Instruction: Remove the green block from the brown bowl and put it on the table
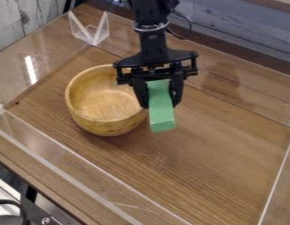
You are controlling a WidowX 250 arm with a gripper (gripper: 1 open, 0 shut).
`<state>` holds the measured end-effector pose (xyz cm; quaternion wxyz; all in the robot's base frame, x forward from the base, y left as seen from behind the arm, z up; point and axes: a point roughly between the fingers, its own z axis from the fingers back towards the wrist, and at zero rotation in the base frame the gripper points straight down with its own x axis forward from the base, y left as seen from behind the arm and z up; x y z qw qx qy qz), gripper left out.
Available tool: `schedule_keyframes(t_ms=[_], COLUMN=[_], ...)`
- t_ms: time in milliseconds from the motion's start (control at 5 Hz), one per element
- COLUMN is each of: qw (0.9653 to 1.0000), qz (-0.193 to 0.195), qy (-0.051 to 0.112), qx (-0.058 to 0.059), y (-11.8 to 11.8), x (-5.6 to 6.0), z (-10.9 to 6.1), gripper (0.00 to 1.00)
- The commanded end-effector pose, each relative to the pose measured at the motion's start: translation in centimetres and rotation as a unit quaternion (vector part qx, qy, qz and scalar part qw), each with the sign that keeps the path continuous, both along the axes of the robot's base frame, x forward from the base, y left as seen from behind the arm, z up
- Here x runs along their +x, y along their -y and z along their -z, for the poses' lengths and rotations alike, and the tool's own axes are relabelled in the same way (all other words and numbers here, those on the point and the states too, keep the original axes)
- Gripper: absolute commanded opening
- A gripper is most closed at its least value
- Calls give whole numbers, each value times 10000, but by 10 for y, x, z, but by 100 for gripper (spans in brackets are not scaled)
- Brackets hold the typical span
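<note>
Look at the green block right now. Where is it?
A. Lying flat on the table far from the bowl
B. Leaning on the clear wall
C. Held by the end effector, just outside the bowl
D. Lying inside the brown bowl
C: the green block hangs between the fingers of the end effector, beside the empty brown bowl.

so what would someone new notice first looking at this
The bright green block stands out, clamped in the black pincer and hanging just right of the brown bowl, its lower end near the table. The bowl itself looks empty, sitting left of centre on the wood-grain top.
</note>
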<state>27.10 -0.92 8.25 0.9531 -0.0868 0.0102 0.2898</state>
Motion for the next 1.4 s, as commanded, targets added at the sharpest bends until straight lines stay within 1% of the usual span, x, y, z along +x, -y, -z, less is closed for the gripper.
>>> schedule_keyframes(t_ms=[0,200,600,800,1200], qw=[9995,9991,9988,9986,9982], qz=[113,184,50,59,23], qy=[296,373,484,527,595], qx=[37,72,85,74,85], y=[11,17,34,37,44], x=[8,6,-3,-6,-13], z=[-11,-8,5,-2,-9], gripper=[0,0,0,0,0])
